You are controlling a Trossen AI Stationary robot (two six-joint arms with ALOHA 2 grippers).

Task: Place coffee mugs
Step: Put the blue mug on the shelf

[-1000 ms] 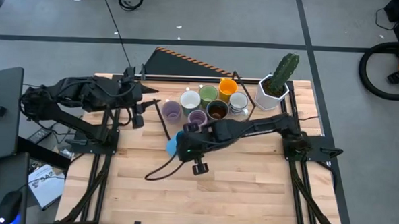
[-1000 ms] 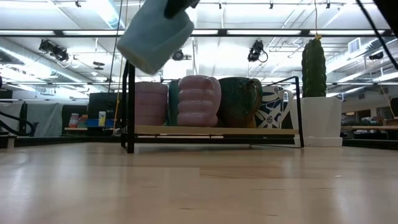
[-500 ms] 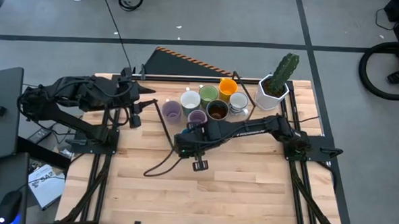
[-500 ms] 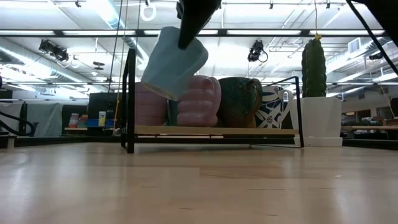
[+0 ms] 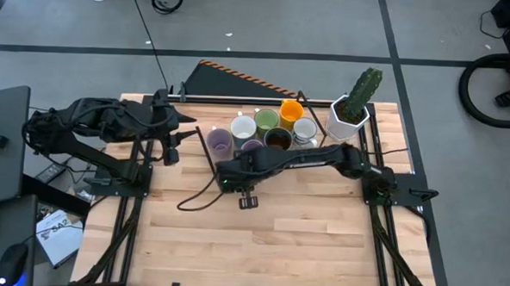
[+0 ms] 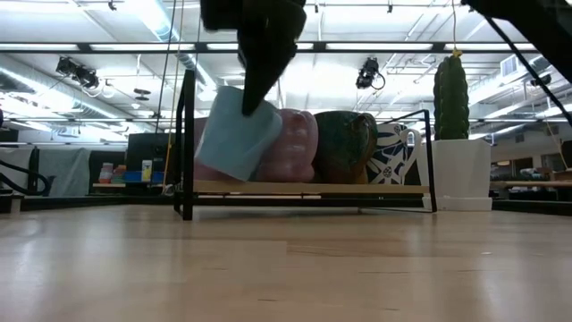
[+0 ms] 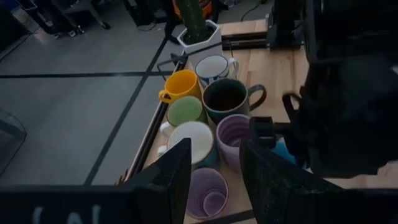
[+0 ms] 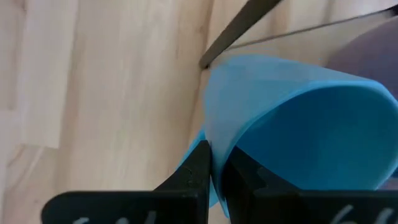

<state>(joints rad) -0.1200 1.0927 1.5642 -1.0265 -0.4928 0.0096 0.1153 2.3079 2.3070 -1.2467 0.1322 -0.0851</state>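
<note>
Right claw [image 8: 214, 168] is clamped on the rim of the blue mug [image 8: 298, 124], one finger inside the wall and one outside. In the low view the blue mug [image 6: 237, 134] hangs tilted from that claw [image 6: 255, 98], above the front left corner of the black wire rack [image 6: 186, 143], with its lower edge just over the rack's shelf.

Seven mugs stand in the rack, seen from the left wrist:
- orange mug [image 7: 180, 86] at the back row, next to the white cactus pot [image 7: 200, 37]
- patterned white mug [image 7: 213, 67] just beside the pot
- dark brown mug [image 7: 227, 99] in front of the orange one
- green mug [image 7: 185, 111]
- plain white mug [image 7: 191, 137]
- two lilac mugs, one ribbed [image 7: 233, 135], one at the rack's near end [image 7: 207, 193]

From above, the right arm reaches across the wooden surface [image 5: 302, 240] to the rack's front edge.

Left claw [image 5: 173, 135] waits off to the side of the rack, over the surface's edge, its fingers [image 7: 177, 171] partly open and holding nothing.
</note>
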